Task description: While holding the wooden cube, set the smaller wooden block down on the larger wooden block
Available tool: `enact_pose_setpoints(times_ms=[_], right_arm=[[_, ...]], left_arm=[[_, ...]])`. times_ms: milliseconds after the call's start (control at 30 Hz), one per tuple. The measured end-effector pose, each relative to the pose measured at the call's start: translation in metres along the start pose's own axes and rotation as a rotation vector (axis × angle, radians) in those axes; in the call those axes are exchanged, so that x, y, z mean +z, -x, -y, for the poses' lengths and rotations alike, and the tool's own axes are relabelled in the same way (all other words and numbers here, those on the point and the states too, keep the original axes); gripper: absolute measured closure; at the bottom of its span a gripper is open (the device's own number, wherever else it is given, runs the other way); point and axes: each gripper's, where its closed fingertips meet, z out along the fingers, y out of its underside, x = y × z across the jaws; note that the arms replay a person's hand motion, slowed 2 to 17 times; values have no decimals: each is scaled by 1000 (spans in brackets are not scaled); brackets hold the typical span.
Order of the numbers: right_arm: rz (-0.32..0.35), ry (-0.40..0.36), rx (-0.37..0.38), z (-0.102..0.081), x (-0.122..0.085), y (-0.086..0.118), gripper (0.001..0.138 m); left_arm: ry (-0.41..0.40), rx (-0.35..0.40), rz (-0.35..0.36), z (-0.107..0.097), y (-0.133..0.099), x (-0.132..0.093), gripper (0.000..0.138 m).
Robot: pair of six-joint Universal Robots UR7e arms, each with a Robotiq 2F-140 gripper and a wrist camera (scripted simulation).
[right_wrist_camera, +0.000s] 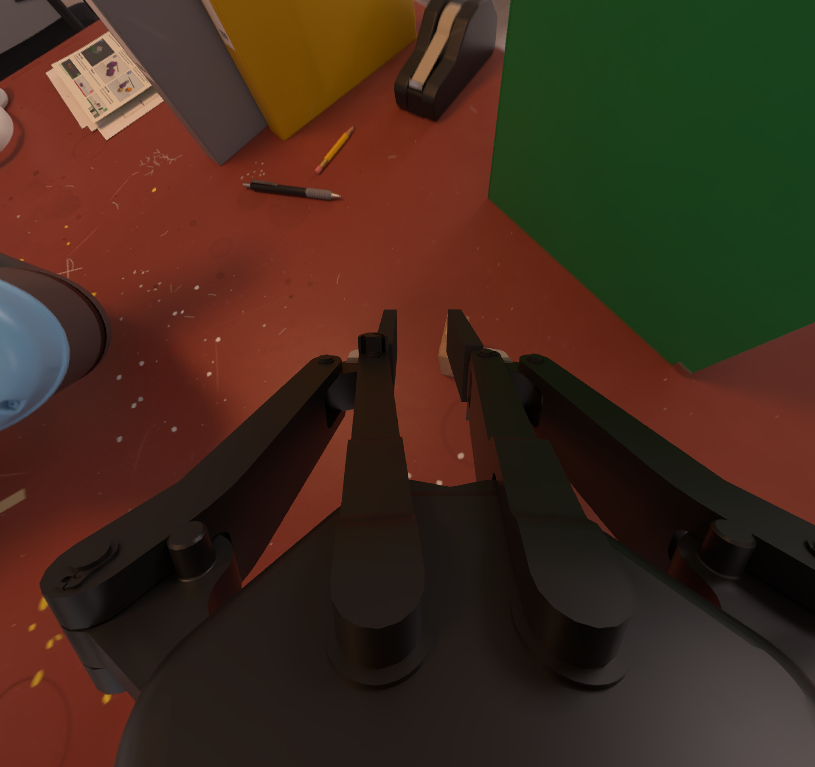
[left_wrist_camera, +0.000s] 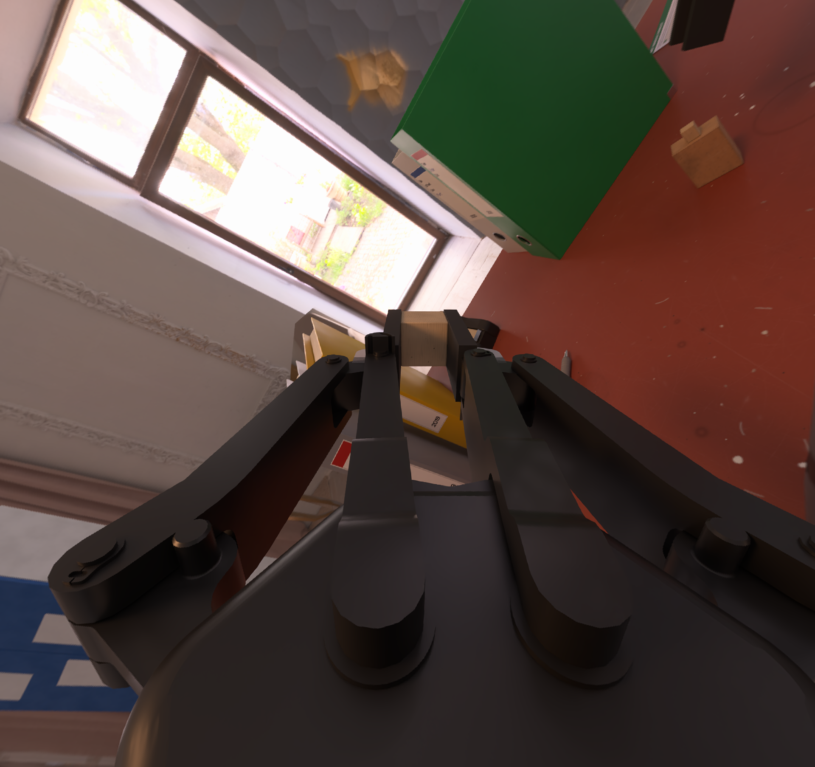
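My left gripper is shut on the pale wooden cube, held up off the red-brown table. In the left wrist view the larger wooden block lies on the table at the far right. The smaller wooden block rests on top of it, near one edge. The right gripper's dark fingers hang apart from the blocks at the top right of that view. In the right wrist view my right gripper is open, with bare table between its jaws. A pale wooden sliver peeks out beside its right finger.
A tall green binder stands right of the right gripper and also shows in the left wrist view. Yellow and grey binders, a tape dispenser, a pencil, a pen and papers lie beyond.
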Motion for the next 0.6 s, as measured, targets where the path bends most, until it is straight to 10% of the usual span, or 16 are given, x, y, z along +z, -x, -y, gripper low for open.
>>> enact_pose_setpoints(times_ms=[600], right_arm=[[-160,-562,-545,66,-52,81,102]], left_arm=[[-167,-68,-172,25,-23,-6,113]])
